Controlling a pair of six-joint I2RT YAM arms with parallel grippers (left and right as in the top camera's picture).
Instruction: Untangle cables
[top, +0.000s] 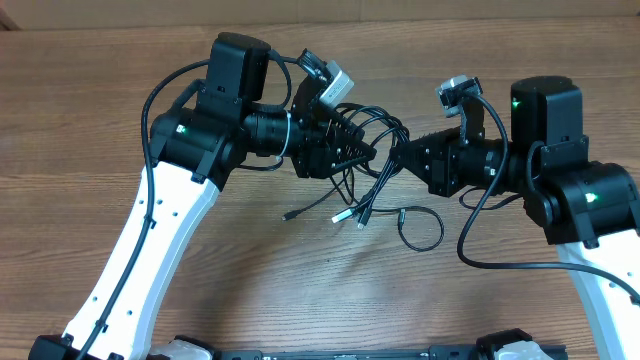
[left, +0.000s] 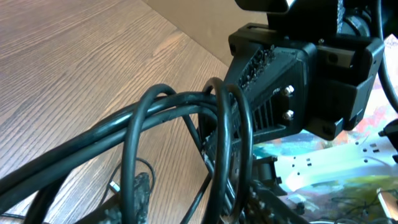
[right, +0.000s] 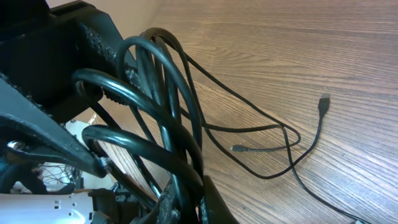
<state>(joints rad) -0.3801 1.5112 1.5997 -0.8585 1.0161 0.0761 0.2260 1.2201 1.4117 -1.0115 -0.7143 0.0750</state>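
A tangle of black cables (top: 372, 128) hangs in the air between my two grippers at the table's middle. My right gripper (top: 400, 158) is shut, with thick loops of the cables (right: 165, 93) at its fingers (right: 196, 202). My left gripper (top: 360, 150) faces it. Its fingers (left: 205, 205) are about half open, and cable loops (left: 186, 109) pass between them. Loose strands drop to the table and end in small plug tips (top: 341, 215). Thin strands with plugs (right: 324, 99) lie on the wood.
A loose cable loop (top: 421, 228) lies on the wooden table (top: 520, 60) in front of the grippers, with one plug tip (top: 288, 215) to the left. Each arm's own thick black wire (top: 150, 110) arcs beside it. The grippers are nearly touching.
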